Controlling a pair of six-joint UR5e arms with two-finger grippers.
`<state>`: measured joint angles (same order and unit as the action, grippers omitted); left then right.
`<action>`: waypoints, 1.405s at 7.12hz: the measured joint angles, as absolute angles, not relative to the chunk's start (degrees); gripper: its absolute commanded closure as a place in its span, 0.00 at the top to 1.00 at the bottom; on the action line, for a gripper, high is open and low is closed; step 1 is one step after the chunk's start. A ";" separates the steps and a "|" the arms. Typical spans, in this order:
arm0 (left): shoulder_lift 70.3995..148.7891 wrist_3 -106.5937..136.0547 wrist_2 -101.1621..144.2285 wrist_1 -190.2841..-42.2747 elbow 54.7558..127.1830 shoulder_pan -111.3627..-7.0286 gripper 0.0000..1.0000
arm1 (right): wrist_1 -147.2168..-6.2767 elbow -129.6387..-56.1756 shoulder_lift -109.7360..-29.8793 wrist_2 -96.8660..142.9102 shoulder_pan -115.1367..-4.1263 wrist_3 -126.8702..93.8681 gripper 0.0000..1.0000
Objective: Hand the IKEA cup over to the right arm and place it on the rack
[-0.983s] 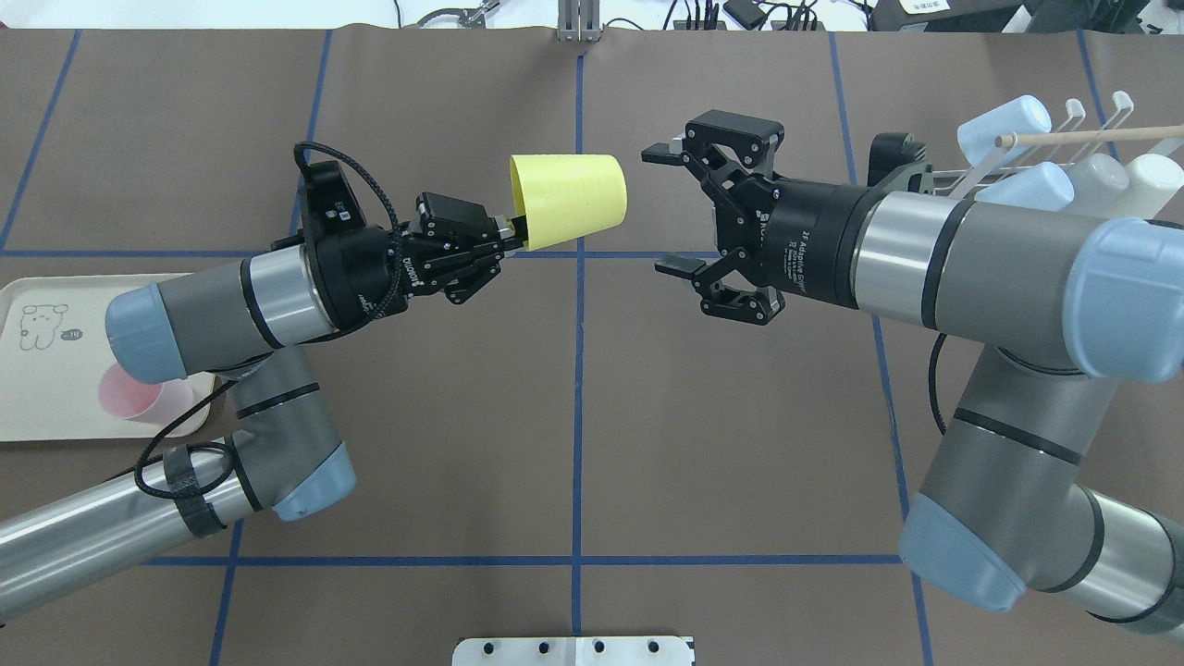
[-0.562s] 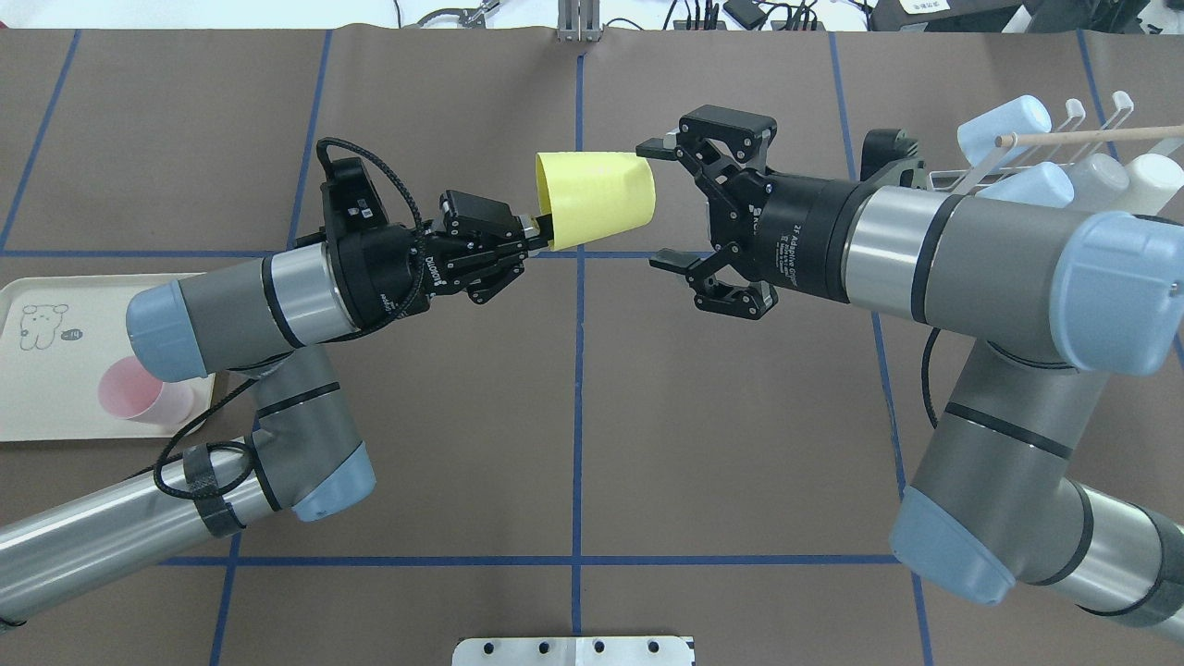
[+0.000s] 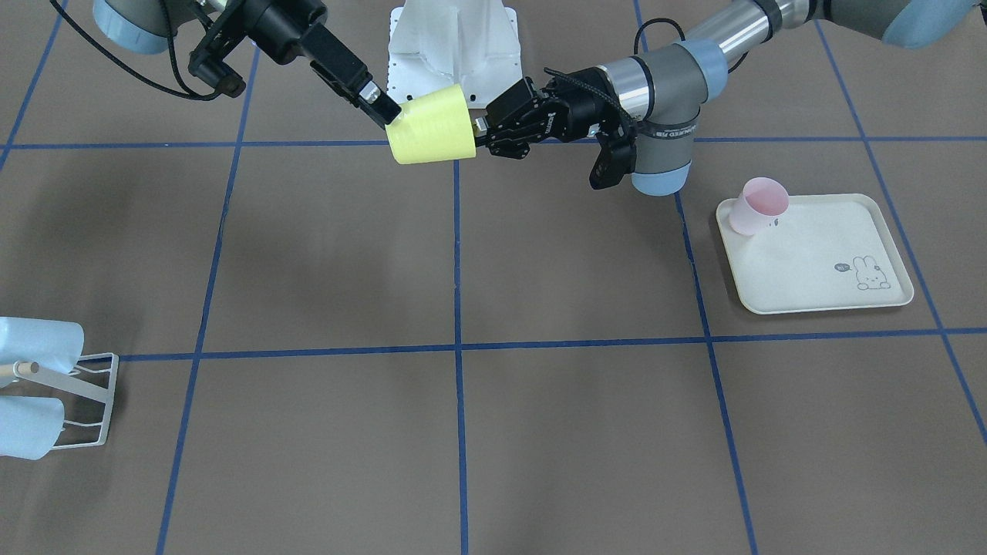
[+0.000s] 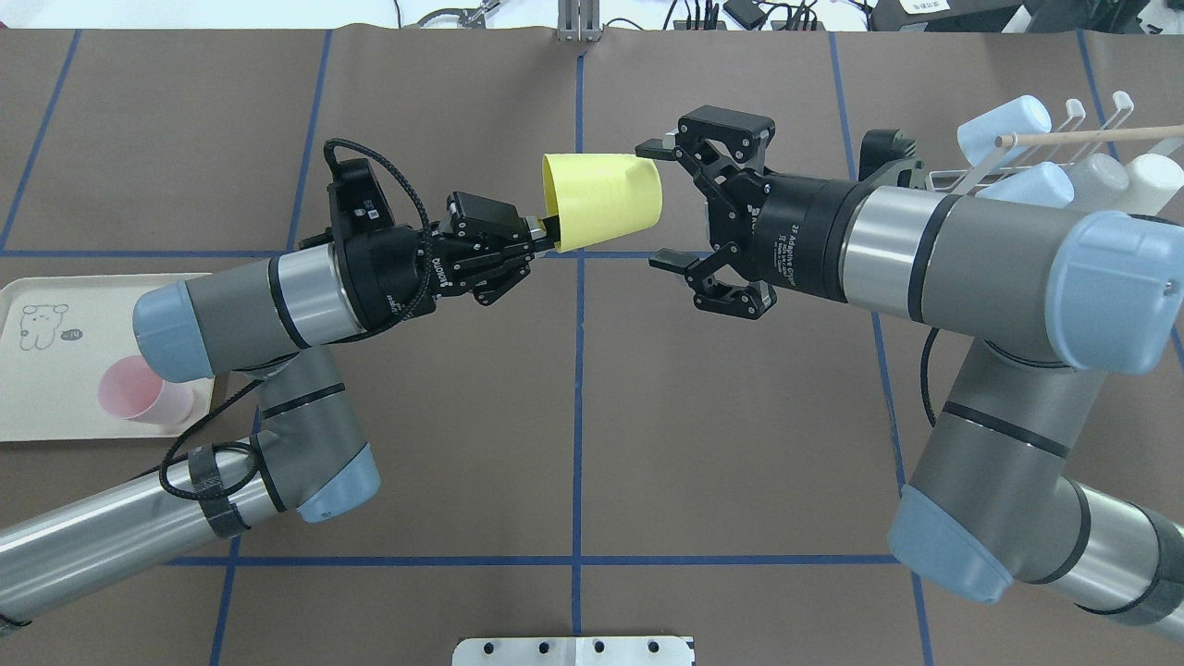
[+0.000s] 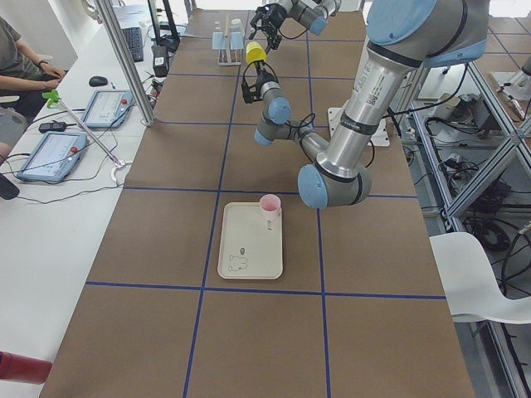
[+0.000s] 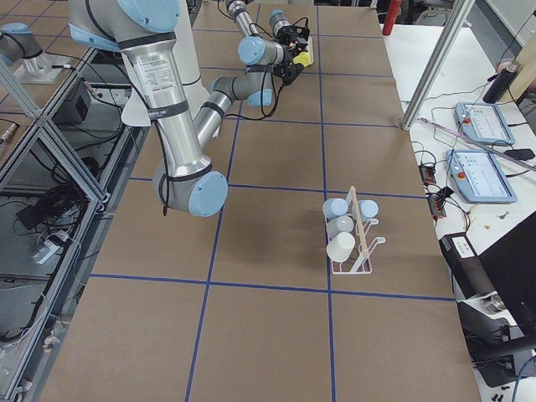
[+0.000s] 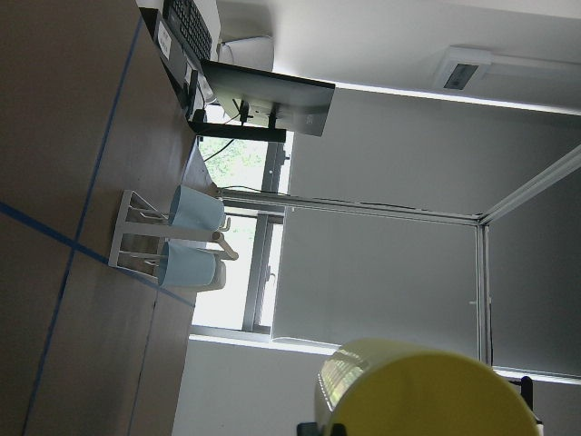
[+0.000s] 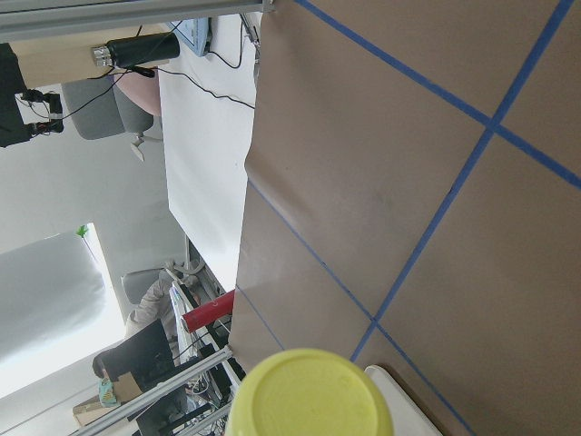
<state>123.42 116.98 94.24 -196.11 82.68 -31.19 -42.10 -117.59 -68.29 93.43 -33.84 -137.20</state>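
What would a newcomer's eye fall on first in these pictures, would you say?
The bright yellow cup, held on its side in mid-air over the middle of the table, stands out at once. The left gripper pinches its rim while the open right gripper straddles its base. Next comes the pink cup on the cream tray.

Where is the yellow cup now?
In the overhead view, the cup hangs over the centre blue line, held by the left hand, its base at the open right hand.
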 measured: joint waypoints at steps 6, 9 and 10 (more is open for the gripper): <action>124.29 114.65 94.29 -195.89 82.90 -29.15 0.00 | -42.10 -117.26 -68.29 93.43 -33.84 -137.89 1.00; 124.77 114.62 94.24 -195.83 83.05 -28.98 0.00 | -42.00 -117.10 -68.15 93.43 -33.86 -138.49 0.00; 124.77 114.56 94.28 -195.86 83.06 -29.03 0.06 | -41.93 -117.11 -68.06 93.48 -33.88 -139.50 0.00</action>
